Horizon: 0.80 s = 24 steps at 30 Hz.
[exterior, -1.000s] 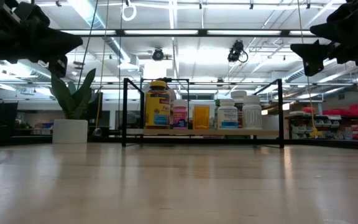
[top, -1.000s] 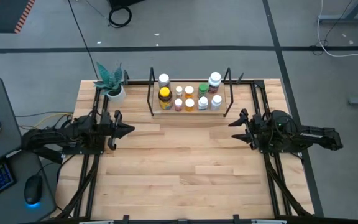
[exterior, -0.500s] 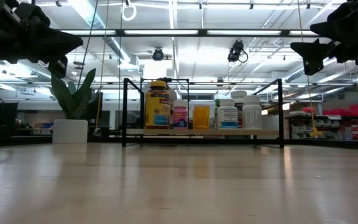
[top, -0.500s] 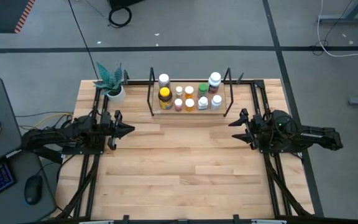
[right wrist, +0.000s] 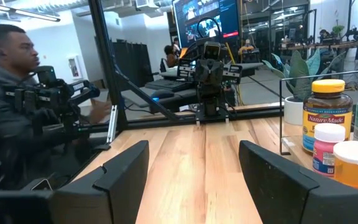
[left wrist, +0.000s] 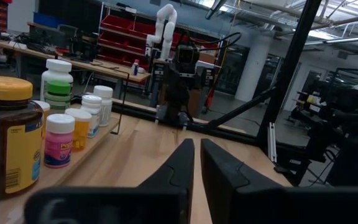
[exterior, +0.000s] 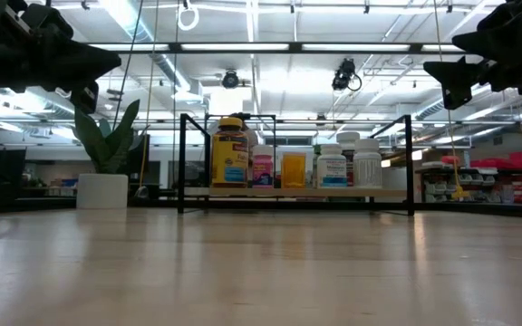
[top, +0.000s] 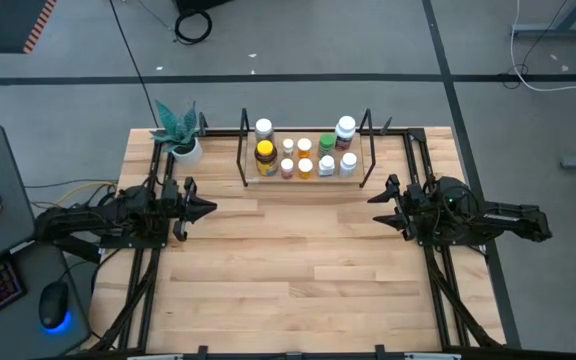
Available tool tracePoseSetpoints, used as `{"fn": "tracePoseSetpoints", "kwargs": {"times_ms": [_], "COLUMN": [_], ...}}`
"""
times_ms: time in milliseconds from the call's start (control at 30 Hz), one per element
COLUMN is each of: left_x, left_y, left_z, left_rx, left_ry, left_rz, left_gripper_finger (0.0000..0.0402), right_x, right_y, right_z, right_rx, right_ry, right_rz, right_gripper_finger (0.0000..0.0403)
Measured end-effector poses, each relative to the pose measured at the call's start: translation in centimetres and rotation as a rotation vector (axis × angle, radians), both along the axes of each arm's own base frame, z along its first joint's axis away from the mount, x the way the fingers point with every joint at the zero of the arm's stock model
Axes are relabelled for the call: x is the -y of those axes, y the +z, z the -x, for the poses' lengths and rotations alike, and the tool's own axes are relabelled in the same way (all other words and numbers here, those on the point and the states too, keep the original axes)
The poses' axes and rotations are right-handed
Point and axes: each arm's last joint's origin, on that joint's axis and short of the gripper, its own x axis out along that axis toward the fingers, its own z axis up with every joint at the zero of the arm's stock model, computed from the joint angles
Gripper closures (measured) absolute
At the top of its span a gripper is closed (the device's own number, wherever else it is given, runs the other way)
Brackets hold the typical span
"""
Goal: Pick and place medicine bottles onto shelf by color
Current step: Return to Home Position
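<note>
The medicine bottles [top: 305, 152] all stand upright in two rows on the shelf [top: 243, 160], a low rack with black end frames at the table's far edge. The large amber bottle with a yellow lid [top: 265, 157] is at the rack's left end, and a green-capped bottle [top: 326, 144] stands right of the middle. In the low view the bottles [exterior: 293, 167] rest on the pale base. My left gripper [top: 208, 209] hovers shut at the left side, pointing level toward the middle of the table. My right gripper [top: 376, 197] hovers open at the right side. Neither holds anything.
A white pot with a green plant [top: 186, 148] stands left of the shelf. Black rails [top: 418, 160] run along both table sides. A keyboard and a mouse [top: 53, 305] lie off the table at the left. A person [right wrist: 11, 93] sits beyond the table's left side.
</note>
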Motion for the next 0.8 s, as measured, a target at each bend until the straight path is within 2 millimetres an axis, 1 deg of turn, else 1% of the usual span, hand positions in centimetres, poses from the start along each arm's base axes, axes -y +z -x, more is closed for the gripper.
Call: {"fn": "tracePoseSetpoints", "kwargs": {"times_ms": [200, 500, 800], "left_x": [0.0, 0.0, 0.0], "left_y": [0.0, 0.0, 0.0], "left_z": [0.0, 0.0, 0.0], "left_rx": [0.0, 0.0, 0.0], "left_ry": [0.0, 0.0, 0.0], "left_rz": [0.0, 0.0, 0.0], "left_gripper_finger": [0.0373, 0.0361, 0.0373], "right_x": [0.0, 0.0, 0.0], "right_y": [0.0, 0.0, 0.0], "right_z": [0.0, 0.0, 0.0], "right_rx": [0.0, 0.0, 0.0], "right_ry": [0.0, 0.0, 0.0], "right_rz": [0.0, 0.0, 0.0], "right_gripper_finger": [0.0146, 0.0146, 0.0146]}}
